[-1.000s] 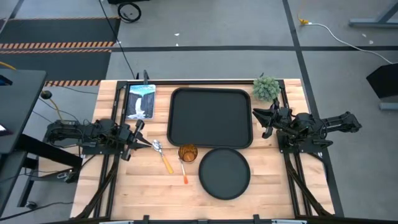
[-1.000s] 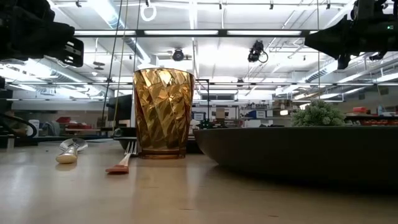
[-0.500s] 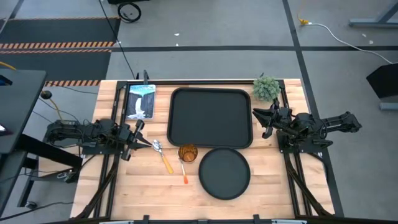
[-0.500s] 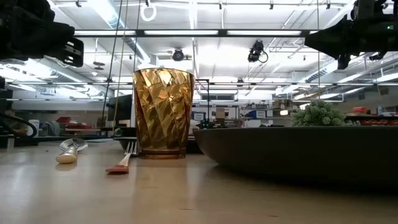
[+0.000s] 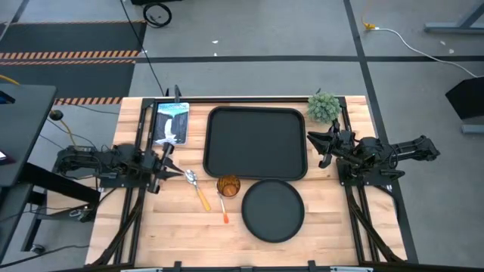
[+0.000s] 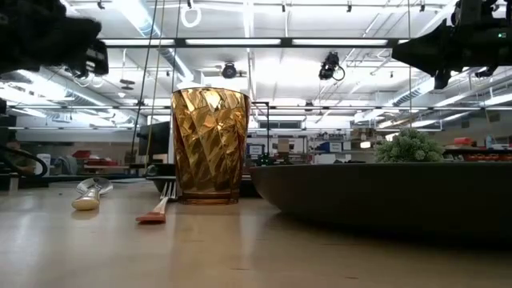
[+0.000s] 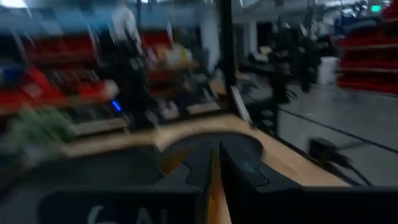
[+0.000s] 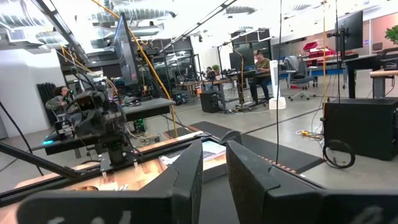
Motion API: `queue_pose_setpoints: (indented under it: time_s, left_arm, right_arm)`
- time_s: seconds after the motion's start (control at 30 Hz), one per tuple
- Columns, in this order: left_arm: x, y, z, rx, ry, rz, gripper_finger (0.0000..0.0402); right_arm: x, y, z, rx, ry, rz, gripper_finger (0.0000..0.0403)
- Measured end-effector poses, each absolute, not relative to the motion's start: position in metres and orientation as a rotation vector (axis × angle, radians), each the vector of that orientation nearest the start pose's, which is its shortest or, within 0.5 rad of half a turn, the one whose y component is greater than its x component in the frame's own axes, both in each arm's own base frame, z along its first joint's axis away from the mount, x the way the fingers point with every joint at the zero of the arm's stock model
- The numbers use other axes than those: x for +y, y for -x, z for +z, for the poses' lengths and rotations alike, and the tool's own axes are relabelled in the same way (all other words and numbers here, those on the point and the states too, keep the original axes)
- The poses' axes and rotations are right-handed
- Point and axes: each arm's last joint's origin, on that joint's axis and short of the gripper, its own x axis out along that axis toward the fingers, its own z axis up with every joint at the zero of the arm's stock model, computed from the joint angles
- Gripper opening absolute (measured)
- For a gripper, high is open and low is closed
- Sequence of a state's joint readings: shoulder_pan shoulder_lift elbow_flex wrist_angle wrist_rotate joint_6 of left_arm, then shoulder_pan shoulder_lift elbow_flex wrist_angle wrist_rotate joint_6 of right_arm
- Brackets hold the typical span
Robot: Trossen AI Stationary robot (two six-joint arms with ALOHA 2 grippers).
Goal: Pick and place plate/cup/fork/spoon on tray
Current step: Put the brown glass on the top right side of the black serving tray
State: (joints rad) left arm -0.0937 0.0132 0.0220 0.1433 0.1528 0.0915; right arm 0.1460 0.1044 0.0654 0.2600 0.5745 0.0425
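The black tray (image 5: 257,142) lies at the table's far middle. The round black plate (image 5: 273,210) lies flat near the front edge and also shows in the low view (image 6: 384,192). The amber cup (image 5: 228,185) stands upright on the table between tray and plate; it fills the low view's middle (image 6: 210,144). The spoon (image 5: 197,187) and the fork (image 5: 223,208) lie flat on the wood left of the cup. My left gripper (image 5: 172,162) hovers left of the spoon, shut and empty. My right gripper (image 5: 324,147) waits right of the tray, slightly open and empty.
A small green potted plant (image 5: 324,107) stands at the far right corner, just behind my right gripper. A blue and white packet (image 5: 171,122) lies left of the tray. Bare wood lies along the table's front left.
My left gripper has risen a little and swung slightly above the table's left side. Its wrist view is blurred by the motion. The plate, cup, fork, spoon and tray lie as before.
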Motion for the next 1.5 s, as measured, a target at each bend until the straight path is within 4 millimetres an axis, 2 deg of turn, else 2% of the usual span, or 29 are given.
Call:
queue_pose_setpoints:
  time_s: [0.17,0.37,0.53,0.73,0.97,1.23,1.37,1.5]
  left_arm:
    - [-0.013,-0.094,0.191,-0.230,-0.039,-0.235,0.0041]
    - [-0.013,-0.094,0.190,-0.223,-0.049,-0.228,0.0041]
    - [-0.011,-0.094,0.193,-0.247,0.003,-0.166,0.0041]
    - [-0.008,-0.090,0.204,-0.362,0.050,-0.094,0.0041]
    - [-0.007,-0.091,0.202,-0.343,0.089,-0.037,0.0043]
    - [-0.007,-0.097,0.189,-0.174,0.136,-0.025,0.0107]
    - [-0.007,-0.098,0.192,-0.027,0.165,-0.018,0.0135]
    - [-0.007,-0.098,0.194,0.082,0.169,-0.020,0.0144]
  right_arm:
    - [-0.002,-0.096,0.201,-0.217,-0.120,-0.423,0.0078]
    - [-0.002,-0.096,0.202,-0.217,-0.120,-0.422,0.0078]
    - [-0.002,-0.096,0.201,-0.217,-0.120,-0.422,0.0078]
    - [-0.002,-0.096,0.201,-0.217,-0.120,-0.422,0.0078]
    - [-0.002,-0.096,0.202,-0.218,-0.120,-0.422,0.0078]
    - [-0.002,-0.096,0.201,-0.217,-0.120,-0.422,0.0078]
    - [-0.002,-0.096,0.201,-0.217,-0.120,-0.422,0.0078]
    - [-0.002,-0.096,0.202,-0.217,-0.120,-0.422,0.0078]
